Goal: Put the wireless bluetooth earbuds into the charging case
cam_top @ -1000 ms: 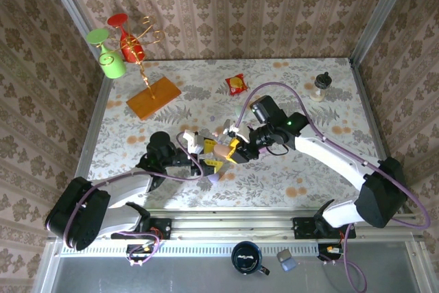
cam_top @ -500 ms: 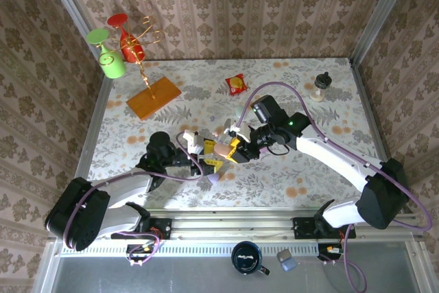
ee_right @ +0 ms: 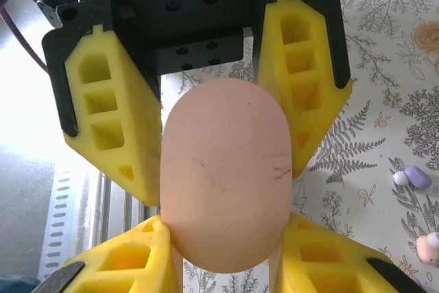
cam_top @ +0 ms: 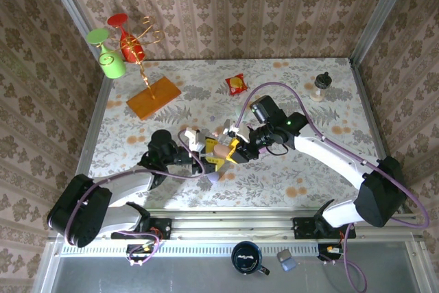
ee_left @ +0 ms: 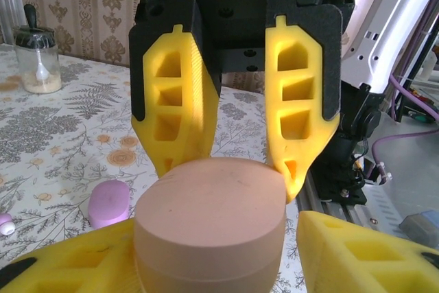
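- Flowery table [cam_top: 322, 162], wallpapered booth; purple earbud [ee_right: 416, 177] and pink earbud [ee_right: 429, 247] lie loose beside the grippers.
- They look tiny, light and slick, so I'd nip each one across its sides.
- Right gripper pinches the closed pink case [ee_right: 226, 176], left gripper's part open around it; purple case [ee_left: 110, 204] nearby.

Left arm [cam_top: 127, 184] stretched low, forward and to the right from its base. Right arm [cam_top: 333, 154] reaches in leftward, its wrist turned toward the left wrist. Left hand [cam_top: 207, 159] and right hand [cam_top: 232, 150] meet nose to nose. Their yellow fingers are set crosswise, the right pair pressed on opposite sides of one peach-pink egg-shaped plastic case [ee_right: 226, 169], the left pair part open around it.
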`<state>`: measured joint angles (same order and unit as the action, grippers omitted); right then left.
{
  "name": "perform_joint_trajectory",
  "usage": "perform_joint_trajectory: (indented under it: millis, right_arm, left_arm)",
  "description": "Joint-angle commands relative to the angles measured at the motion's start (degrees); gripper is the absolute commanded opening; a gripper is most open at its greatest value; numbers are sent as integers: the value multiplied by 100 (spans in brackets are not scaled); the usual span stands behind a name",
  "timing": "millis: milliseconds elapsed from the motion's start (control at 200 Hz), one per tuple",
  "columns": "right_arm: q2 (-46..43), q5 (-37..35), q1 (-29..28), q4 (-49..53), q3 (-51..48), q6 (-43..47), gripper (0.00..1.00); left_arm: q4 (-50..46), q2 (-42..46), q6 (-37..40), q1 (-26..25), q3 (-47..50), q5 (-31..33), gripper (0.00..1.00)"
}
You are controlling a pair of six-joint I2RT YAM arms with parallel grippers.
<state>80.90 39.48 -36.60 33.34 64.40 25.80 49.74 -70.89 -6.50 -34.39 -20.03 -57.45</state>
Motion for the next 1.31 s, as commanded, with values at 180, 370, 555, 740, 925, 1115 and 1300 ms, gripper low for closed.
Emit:
perform_joint_trajectory:
  millis: [180,370,555,740,925,1115,1300]
  right_arm:
    - [-253,197,39,-56,-92,59,31]
    - [-154,240,39,-36,-50,57,31]
    - [-154,161,39,-37,-58,31,31]
    - [-277,-6,46,-411,-178,-274,46]
    - [-431,-583,104,-972,-332,-915,62]
    - [-544,-705,326,-1252,-366,-1365,69]
    - [-629,-413,478,-1430,-445,-1535,75]
  left_arm:
    - [271,-30,-182,10,-105,-169,53]
    - [339,-38,-229,2,-134,-170,47]
    - [405,-117,-292,-24,-167,-272,37]
    - [423,-84,-147,-29,-103,-272,30]
    - [440,-5,32,-32,-14,-273,28]
    - [415,93,212,-32,84,-254,27]
    - [404,115,290,-32,131,-201,27]
